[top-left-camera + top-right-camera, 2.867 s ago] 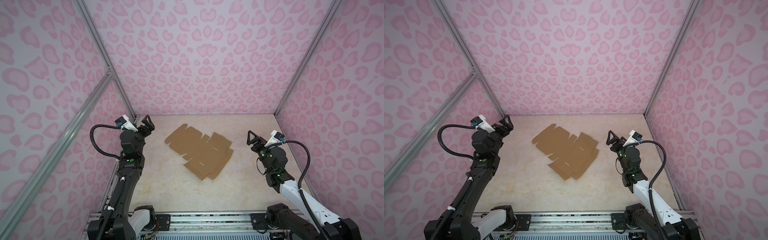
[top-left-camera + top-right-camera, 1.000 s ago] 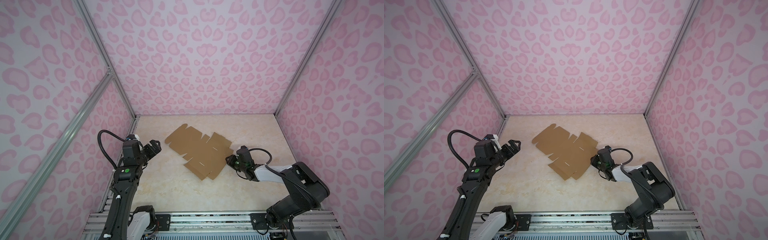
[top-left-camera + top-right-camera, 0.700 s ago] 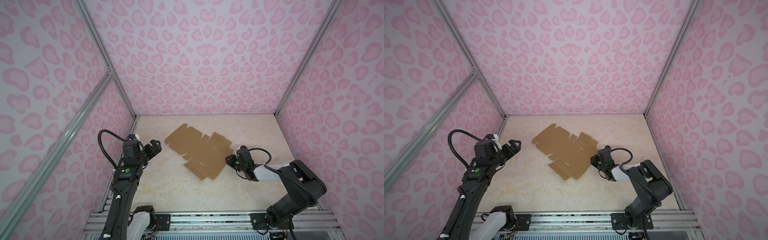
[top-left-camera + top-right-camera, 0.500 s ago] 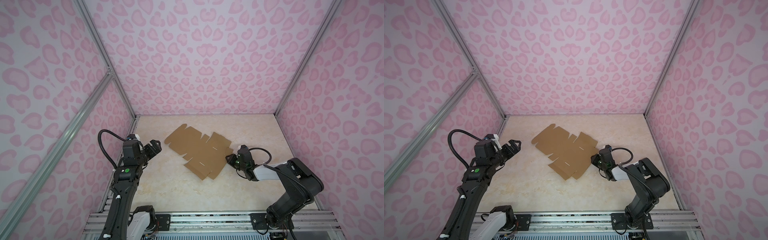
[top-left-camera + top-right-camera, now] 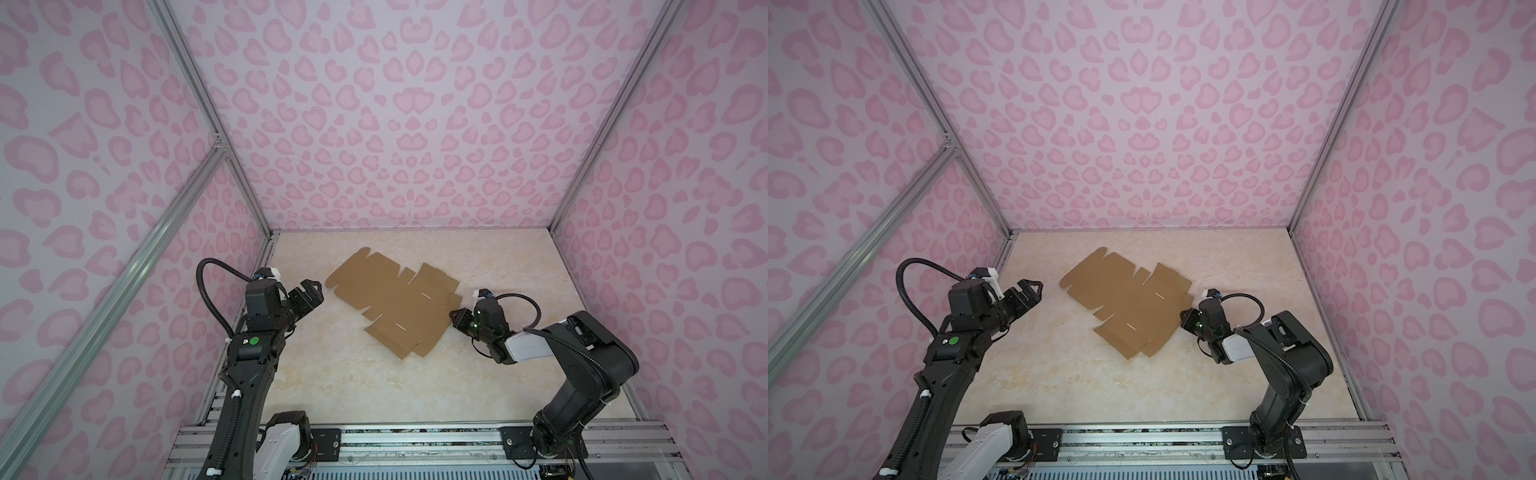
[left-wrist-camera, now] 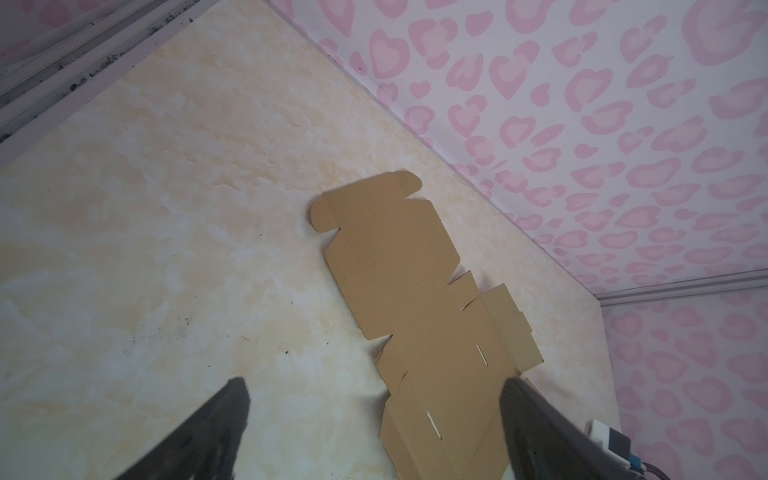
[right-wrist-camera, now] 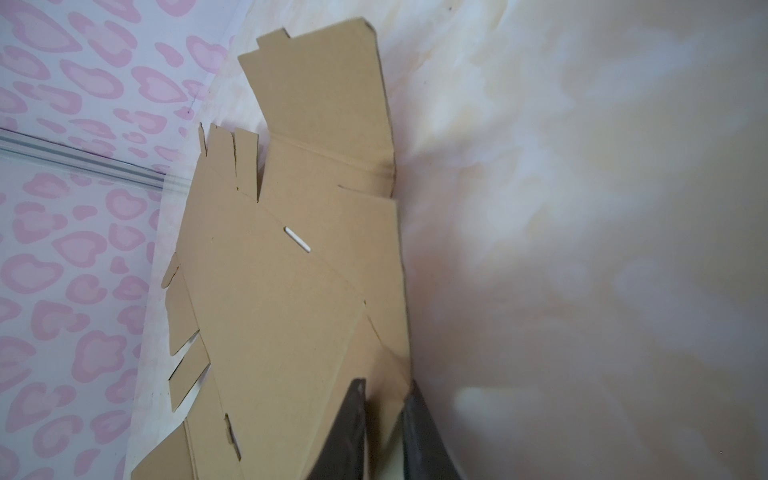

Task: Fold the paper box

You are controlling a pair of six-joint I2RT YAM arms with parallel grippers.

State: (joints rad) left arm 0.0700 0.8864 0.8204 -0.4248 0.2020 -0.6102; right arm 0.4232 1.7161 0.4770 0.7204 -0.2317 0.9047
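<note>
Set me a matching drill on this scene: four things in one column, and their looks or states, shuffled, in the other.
1. paper box
2. left gripper
3. right gripper
4. table

A. jaws wide apart, clear of the cardboard
B. cream, marbled
C. brown, an unfolded sheet
D. jaws nearly together at the cardboard's edge

Pairs: 1-C, 2-A, 3-D, 4-B

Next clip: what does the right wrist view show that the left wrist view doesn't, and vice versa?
Only right wrist: the right gripper, fingers straddling a flap edge of the paper box. Only left wrist: the left gripper, jaws wide open, holding nothing. Both: the box, an unfolded brown sheet with slits, lying on the marbled table.
</note>
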